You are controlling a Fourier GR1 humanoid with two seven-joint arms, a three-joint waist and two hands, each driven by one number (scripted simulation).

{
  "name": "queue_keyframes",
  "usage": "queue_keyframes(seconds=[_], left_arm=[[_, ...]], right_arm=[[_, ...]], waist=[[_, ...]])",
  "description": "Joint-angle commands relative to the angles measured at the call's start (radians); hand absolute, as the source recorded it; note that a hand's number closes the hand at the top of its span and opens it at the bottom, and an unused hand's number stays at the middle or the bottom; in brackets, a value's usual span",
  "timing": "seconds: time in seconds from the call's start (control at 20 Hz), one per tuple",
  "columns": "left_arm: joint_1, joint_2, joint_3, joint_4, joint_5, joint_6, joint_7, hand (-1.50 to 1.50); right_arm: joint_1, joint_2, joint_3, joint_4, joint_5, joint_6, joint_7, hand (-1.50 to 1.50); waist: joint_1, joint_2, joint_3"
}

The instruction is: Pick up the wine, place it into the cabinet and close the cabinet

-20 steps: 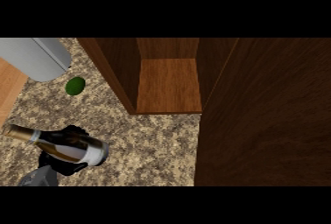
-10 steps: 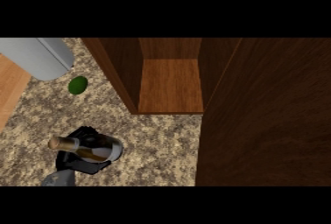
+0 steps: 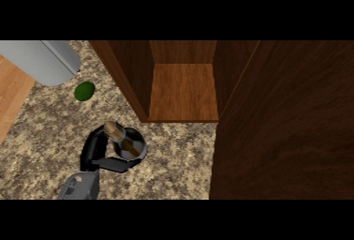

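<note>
A view looking steeply down at a speckled stone counter [image 3: 173,159]. One grey forearm is coming in from the lower left edge, ending in a black hand [image 3: 104,157]; from its position it is most likely the robot's left hand. Its fingers and thumb are curling round a wine bottle [image 3: 126,143], holding it low on the body, while the tan, cork-coloured neck is pointing up and slightly toward the counter's back left. The bottle is sitting over the front left part of the counter, just in front of the cabinet.

The open wooden cabinet [image 3: 183,91] is standing along the counter's back edge, its bare shelf floor showing between two dark side walls. Its dark door [image 3: 283,122] is swinging wide open, filling the right side of the view down to the front edge.

A small green, rounded object [image 3: 84,91] is lying near the counter's back left, beside a grey, curved appliance [image 3: 38,61] at the back left corner. The other hand is not showing.

The bottle is probably glass: heavy, stiff, smooth and breakable, so gripping the wide body seems safer than the thin neck. Open counter is lying between bottle and cabinet mouth; the left cabinet wall is the nearest edge to be avoiding.
</note>
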Motion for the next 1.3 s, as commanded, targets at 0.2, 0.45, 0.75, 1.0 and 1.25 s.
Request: queue_keyframes(seconds=[0.2,0.45,0.75,1.0,1.25], left_arm=[[-0.059,-0.042,-0.124,-0.158,-0.012,0.141,0.213,1.50],[-0.125,-0.042,-0.163,-0.212,0.003,0.198,0.357,1.50],[-0.147,-0.041,-0.291,-0.206,-0.078,0.318,0.408,1.50],[-0.226,-0.040,-0.330,-0.154,-0.034,0.393,0.476,1.50],[-0.251,-0.039,-0.402,-0.176,0.026,0.475,0.502,1.50]], right_arm=[[0.004,-0.011,-0.050,-0.098,-0.102,0.004,0.066,-1.50],[0.154,0.002,0.055,-0.128,-0.035,0.028,-0.029,-1.50],[0.072,0.008,-0.003,-0.067,-0.061,0.013,0.005,-1.50],[0.142,-0.014,-0.004,-0.123,-0.106,0.067,-0.031,-1.50],[0.077,-0.002,-0.029,-0.060,-0.099,0.059,-0.021,-1.50]], waist=[[-0.003,0.002,-0.001],[-0.014,0.000,0.000],[-0.008,0.003,-0.001],[-0.039,0.004,-0.001],[-0.043,0.009,-0.001]])
